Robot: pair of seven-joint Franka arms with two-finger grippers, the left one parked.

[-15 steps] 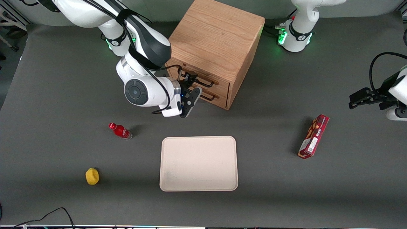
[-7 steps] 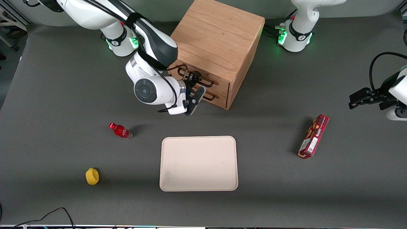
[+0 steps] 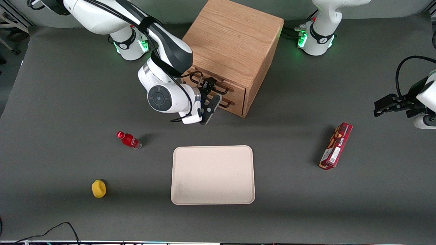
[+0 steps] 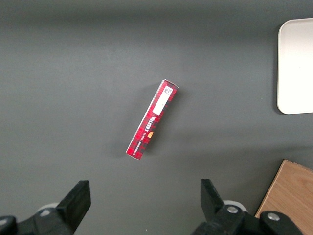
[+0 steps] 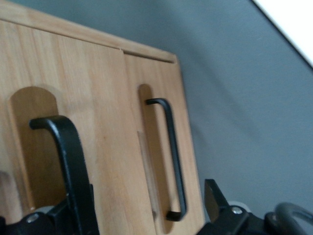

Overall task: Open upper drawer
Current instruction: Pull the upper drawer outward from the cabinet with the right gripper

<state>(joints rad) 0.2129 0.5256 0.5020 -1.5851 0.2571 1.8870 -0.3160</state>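
Note:
The light oak cabinet (image 3: 231, 44) stands at the back of the table with both drawers shut. The upper drawer (image 3: 238, 90) has a long black wire handle (image 3: 223, 90); the lower drawer (image 3: 237, 104) sits under it. My right gripper (image 3: 210, 95) is open, right in front of the drawer fronts. One finger is at the upper handle and the other hangs lower, near the lower handle. In the right wrist view the upper drawer front (image 5: 73, 73) and its handle (image 5: 66, 147) are close by one fingertip (image 5: 73, 215). The upper handle lies between the fingers of the gripper (image 5: 144, 215).
A cream tray (image 3: 213, 175) lies nearer the front camera than the cabinet. A red bottle (image 3: 128, 140) and a yellow object (image 3: 98, 189) lie toward the working arm's end. A red box (image 3: 336, 145) lies toward the parked arm's end, also in the left wrist view (image 4: 152, 120).
My right gripper has moved in toward the drawer fronts, still open. The drawers have not moved.

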